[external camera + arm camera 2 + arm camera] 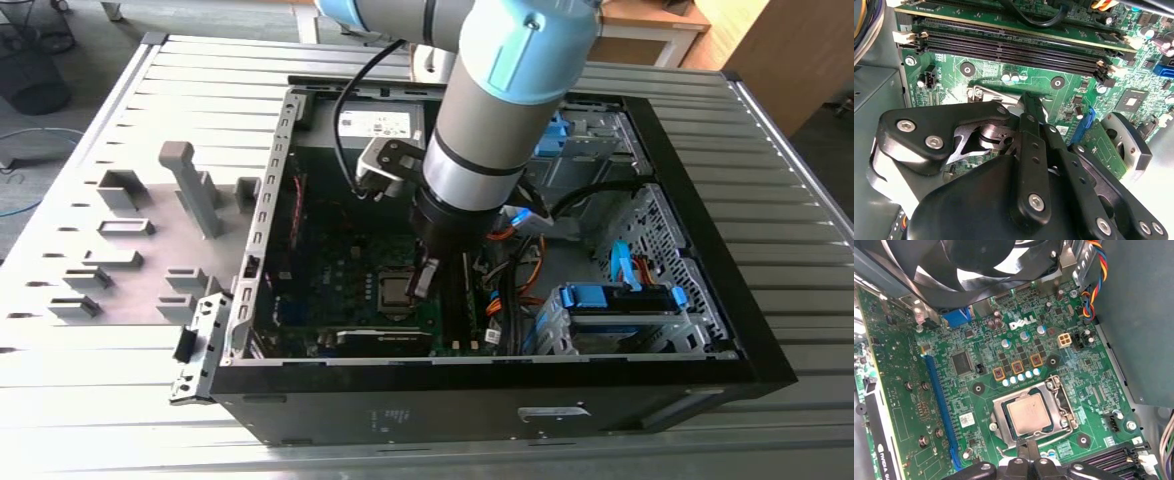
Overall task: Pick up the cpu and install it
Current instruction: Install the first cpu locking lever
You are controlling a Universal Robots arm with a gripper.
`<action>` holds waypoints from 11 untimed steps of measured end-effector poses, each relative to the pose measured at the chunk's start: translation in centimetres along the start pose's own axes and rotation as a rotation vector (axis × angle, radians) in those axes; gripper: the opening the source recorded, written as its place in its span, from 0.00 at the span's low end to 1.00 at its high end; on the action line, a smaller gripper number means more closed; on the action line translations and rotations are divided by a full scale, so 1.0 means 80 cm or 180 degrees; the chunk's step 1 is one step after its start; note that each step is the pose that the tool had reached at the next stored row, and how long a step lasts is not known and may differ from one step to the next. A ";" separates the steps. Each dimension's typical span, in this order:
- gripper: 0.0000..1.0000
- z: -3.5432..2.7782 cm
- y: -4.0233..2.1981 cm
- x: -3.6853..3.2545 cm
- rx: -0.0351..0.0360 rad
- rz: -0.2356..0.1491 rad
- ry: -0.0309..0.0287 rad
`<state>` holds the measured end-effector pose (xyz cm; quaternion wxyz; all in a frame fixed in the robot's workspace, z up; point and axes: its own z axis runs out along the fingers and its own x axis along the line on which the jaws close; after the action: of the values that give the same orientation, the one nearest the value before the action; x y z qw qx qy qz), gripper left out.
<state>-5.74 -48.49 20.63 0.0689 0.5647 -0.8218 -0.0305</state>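
Cpu (1027, 413) sits flat in socket (1030, 416); your pincer (1029, 451) pinched narrow, empty, beside socket edge. Keep clear, avoid nudging chip.

cpu (1028, 413) in socket (1060, 401) (seated) — fingers (1030, 452) beside.

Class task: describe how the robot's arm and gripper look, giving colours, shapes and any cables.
The arm is a thick silver-grey tube with light blue joint caps and a black band. A black cable runs alongside it. The gripper is matte black, built of jointed links fastened with silver screws.
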 end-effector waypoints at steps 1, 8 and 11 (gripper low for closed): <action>0.11 0.0002 0.0001 0.0000 0.0002 0.0000 -0.0001; 0.11 0.0045 -0.0003 -0.0002 0.0035 0.0001 -0.0014; 0.11 0.0062 -0.0006 -0.0004 0.0045 0.0001 -0.0017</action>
<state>-5.77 -48.49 20.12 0.0628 0.5649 -0.8223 -0.0262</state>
